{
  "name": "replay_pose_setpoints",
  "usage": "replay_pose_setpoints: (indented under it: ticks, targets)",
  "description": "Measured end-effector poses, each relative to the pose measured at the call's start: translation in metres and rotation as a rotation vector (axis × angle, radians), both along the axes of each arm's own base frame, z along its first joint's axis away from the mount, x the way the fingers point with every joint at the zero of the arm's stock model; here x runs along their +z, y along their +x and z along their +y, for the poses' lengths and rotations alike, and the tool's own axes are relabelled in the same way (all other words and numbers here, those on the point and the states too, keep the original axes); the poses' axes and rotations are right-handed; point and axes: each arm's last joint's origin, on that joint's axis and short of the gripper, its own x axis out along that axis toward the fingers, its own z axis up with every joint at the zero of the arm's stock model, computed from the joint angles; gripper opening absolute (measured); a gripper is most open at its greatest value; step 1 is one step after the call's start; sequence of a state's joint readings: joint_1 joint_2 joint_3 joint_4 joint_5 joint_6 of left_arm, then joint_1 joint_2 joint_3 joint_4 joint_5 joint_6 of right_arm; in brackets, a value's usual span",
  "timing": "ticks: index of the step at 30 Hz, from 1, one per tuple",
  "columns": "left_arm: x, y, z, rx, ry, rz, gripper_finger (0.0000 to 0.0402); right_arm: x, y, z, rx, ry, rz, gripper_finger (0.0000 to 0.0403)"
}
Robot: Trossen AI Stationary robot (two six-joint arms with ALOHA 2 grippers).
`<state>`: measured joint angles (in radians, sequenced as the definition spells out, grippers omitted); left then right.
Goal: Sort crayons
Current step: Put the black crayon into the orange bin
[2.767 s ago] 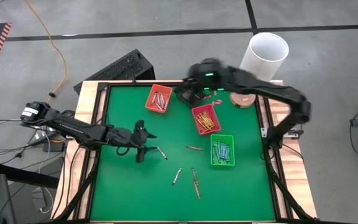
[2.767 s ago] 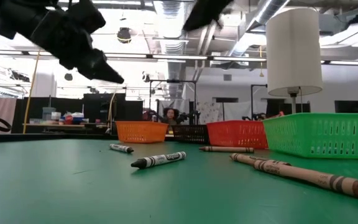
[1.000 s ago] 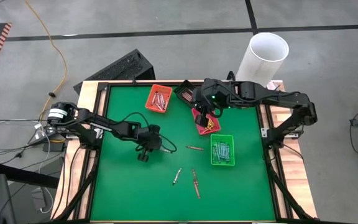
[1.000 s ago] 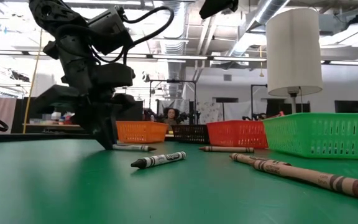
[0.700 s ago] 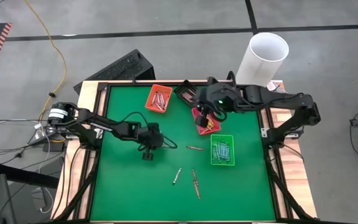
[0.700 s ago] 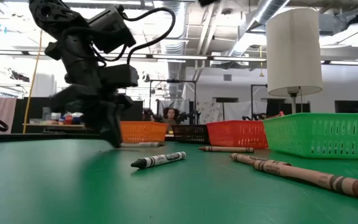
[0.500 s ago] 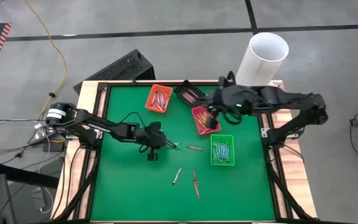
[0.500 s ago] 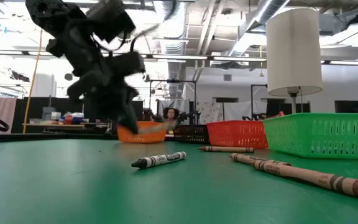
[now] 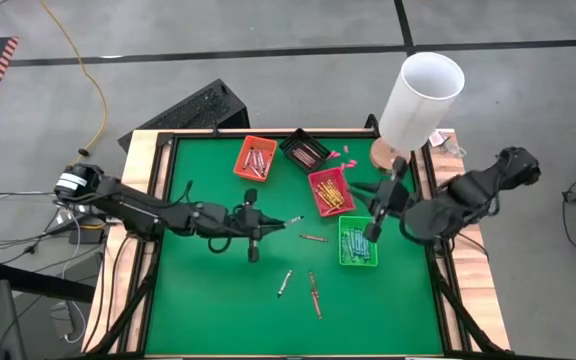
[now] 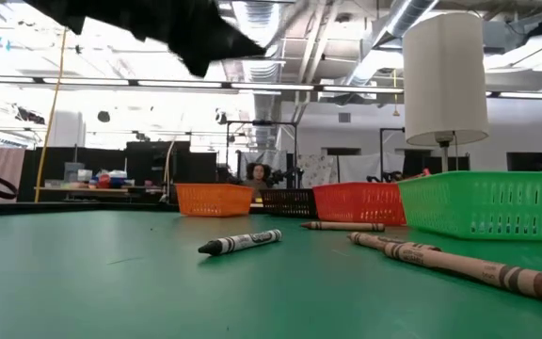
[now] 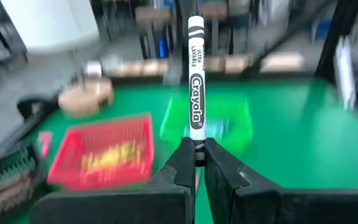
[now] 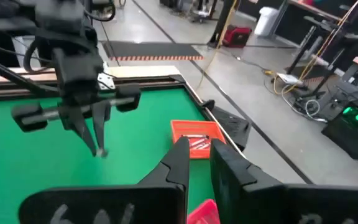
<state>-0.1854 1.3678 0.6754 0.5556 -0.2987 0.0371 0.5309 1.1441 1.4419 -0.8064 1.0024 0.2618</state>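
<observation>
Since a moment ago the left gripper [image 9: 273, 224] has lifted off the green table [image 9: 208, 310] and its fingers stay clamped on the lower end of a black crayon [image 11: 195, 78]. It looks light, stiff and a little waxy, so a grip nearer the middle seems safer. Other crayons [image 9: 314, 295] lie in the near part. The trays [image 9: 356, 242] stand right and far, with open room between. The right gripper [image 9: 376, 222] hovers over the green tray, its fingers nearly together, holding nothing I can see.
</observation>
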Motion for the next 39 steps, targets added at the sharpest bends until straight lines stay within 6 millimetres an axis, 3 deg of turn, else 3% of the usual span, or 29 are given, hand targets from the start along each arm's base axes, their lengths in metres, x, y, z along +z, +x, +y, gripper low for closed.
replay_pose_setpoints:
  ticks: [6,12,19,25,31,39]
  targets:
    - [0.016,-0.002,-0.016,-0.004,-0.023,-0.162,0.0002,-0.045,0.021,0.015,0.009,-0.022,-0.035,0.0061]
    - [0.029,-0.008,-0.031,-0.032,0.01,-0.286,0.0002,-0.087,0.038,0.026,0.071,-0.013,-0.219,0.0061]
    - [0.033,-0.012,-0.042,-0.037,0.037,-0.336,0.0002,-0.122,0.047,0.015,0.275,0.076,-0.415,0.0077]
    - [0.034,-0.012,-0.042,-0.039,0.03,-0.347,0.0002,-0.136,0.069,0.011,0.396,0.13,-0.434,0.0151]
    - [0.035,-0.012,-0.042,-0.037,0.026,-0.358,0.0002,-0.142,0.091,0.006,0.358,0.122,-0.469,0.0224]
    - [0.035,-0.012,-0.042,-0.036,0.03,-0.357,0.0002,-0.133,0.116,0.009,0.345,0.011,-0.482,0.0229]
